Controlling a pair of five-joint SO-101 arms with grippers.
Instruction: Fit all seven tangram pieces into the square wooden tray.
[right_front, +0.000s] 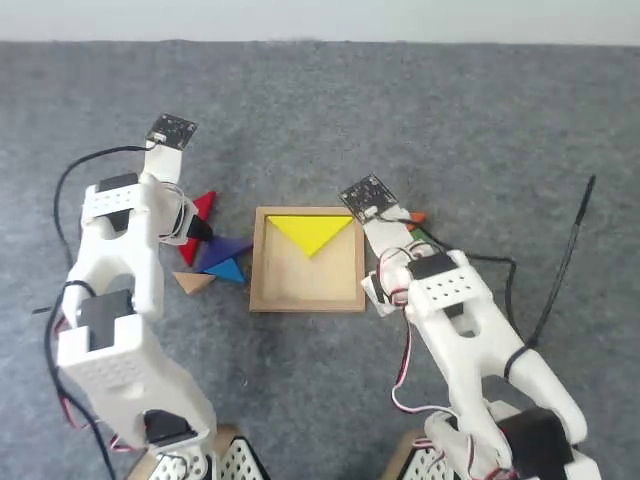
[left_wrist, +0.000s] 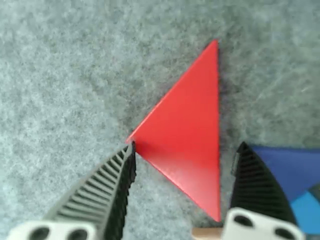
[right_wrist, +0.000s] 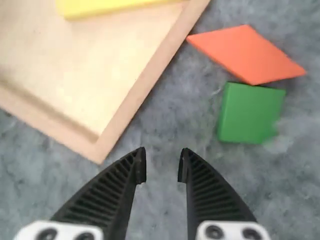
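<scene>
Now your left gripper (left_wrist: 187, 147) stands wide open astride the red triangle (left_wrist: 192, 110) on the carpet (left_wrist: 60, 75), one fingertip (left_wrist: 126, 162) at its corner, nothing gripped. Your right gripper (right_wrist: 162, 155), barely parted and empty, hangs just beside a corner of the wooden tray (right_wrist: 145, 90).

The table's grey cloth cover (right_front: 450, 120) has a rough, fuzzy, matt nap, and the tray (right_wrist: 75, 80) is pale bare wood, smooth and matt with a faint grain. The red triangle (left_wrist: 190, 130), orange parallelogram (right_wrist: 247, 52), green square (right_wrist: 250, 112) and yellow triangle (right_front: 308, 232) have smooth, evenly coloured faces with barely any sheen. The left gripper (left_wrist: 187, 146) and right gripper (right_wrist: 162, 157) have matt black plastic fingers (left_wrist: 110, 190) with ribbed inner faces, and the arm shells (right_front: 110, 250) are smooth white plastic.
</scene>
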